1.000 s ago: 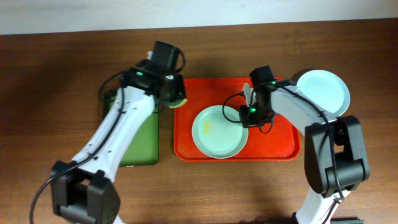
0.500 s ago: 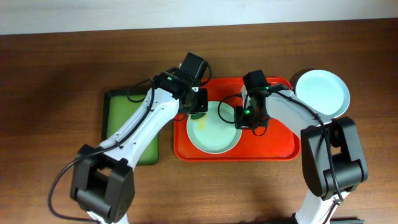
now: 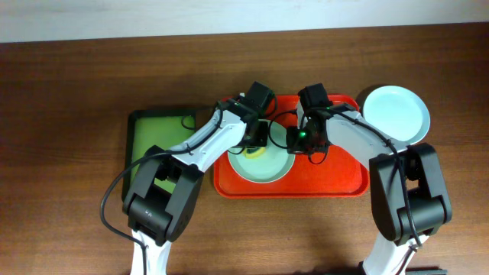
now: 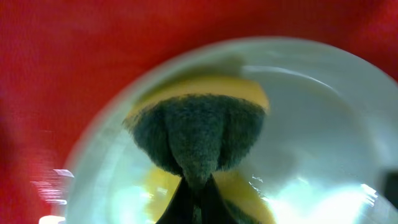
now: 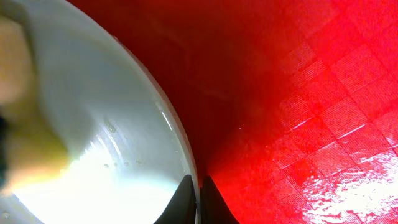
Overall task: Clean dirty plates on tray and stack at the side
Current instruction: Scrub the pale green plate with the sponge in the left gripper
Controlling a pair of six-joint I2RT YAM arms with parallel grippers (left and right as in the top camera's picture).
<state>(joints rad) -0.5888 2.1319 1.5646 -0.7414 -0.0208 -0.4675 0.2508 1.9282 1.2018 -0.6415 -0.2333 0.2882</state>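
**Plate (image 3: pixel 263 169) scrubbed on the red tray (image 3: pixel 336 182), held by its rim**

The plate lay in the left half of the tray, between the two arms. The left tool (image 4: pixel 194 205), clamped on a yellow-and-green sponge (image 4: pixel 198 130), pressed it onto the plate's face. The right tool (image 5: pixel 198 198) pinched the plate's right rim, apparently to steady it. A second plate (image 3: pixel 395 113) sat on the bench (image 3: pixel 76 92) right of the tray, nearest the right arm.

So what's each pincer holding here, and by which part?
The left pincer pinches a sponge at its middle, bunching it, over the plate. The right pincer straddles that plate's rim, apparently clamped on it.
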